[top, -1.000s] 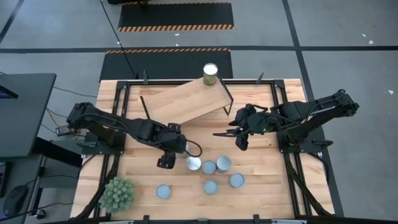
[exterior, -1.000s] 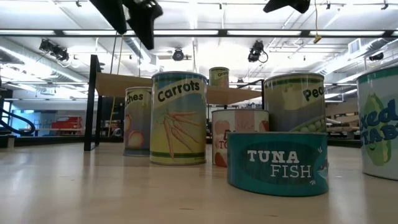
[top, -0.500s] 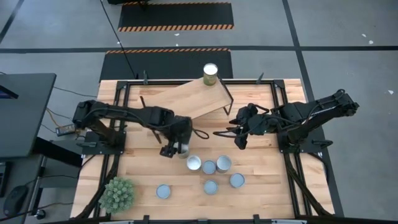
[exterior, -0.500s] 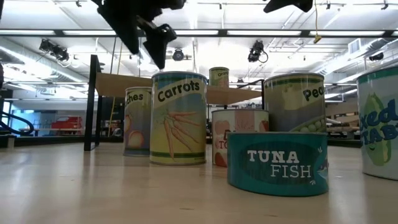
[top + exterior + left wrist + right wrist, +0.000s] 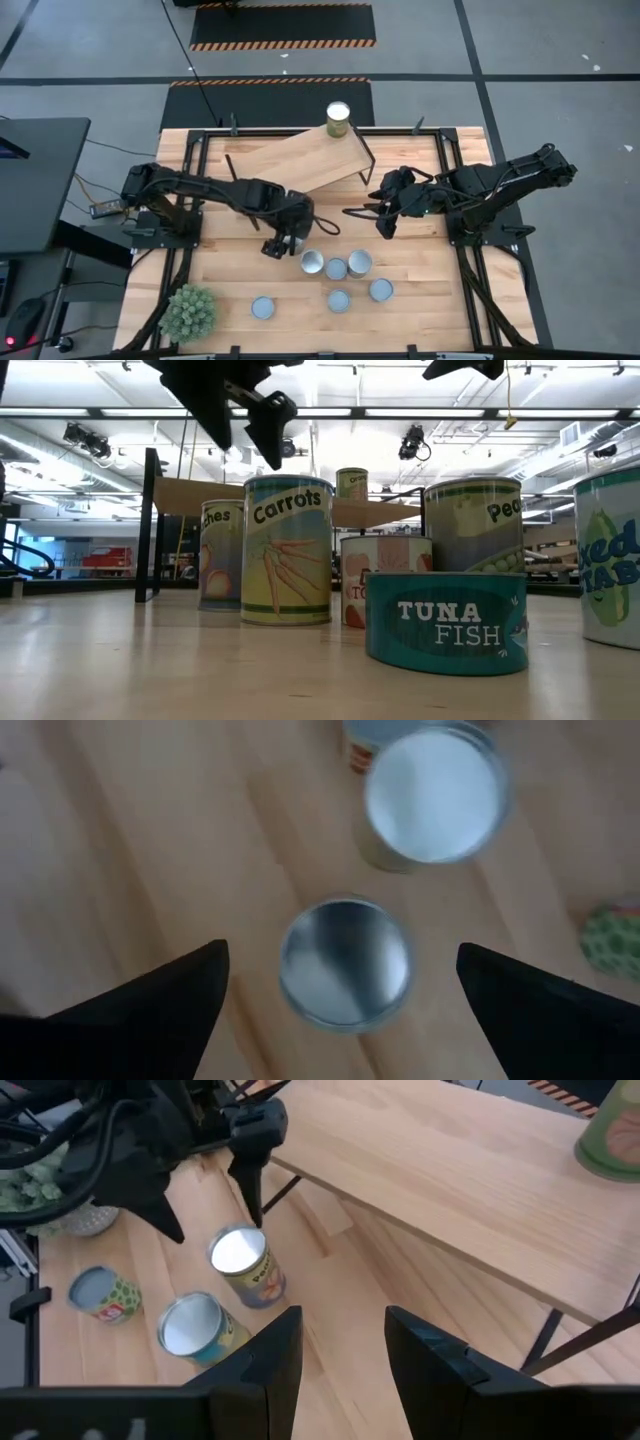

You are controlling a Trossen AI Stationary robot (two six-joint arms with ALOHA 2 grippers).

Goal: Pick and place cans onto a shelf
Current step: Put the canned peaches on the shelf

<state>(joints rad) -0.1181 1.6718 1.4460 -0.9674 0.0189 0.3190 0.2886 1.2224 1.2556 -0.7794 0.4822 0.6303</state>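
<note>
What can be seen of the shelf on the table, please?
The shelf is a rectangular plank of light wood, as it looks, raised on thin black metal legs at the far side of the table. In the high view it lies askew to the table's edges. One can with a pale top stands upright on its far right corner. Nothing else rests on it, and neither gripper touches it.

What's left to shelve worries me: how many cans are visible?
8 cans: one on the shelf; seven on the table, six clustered, one nearer the plant.
</note>
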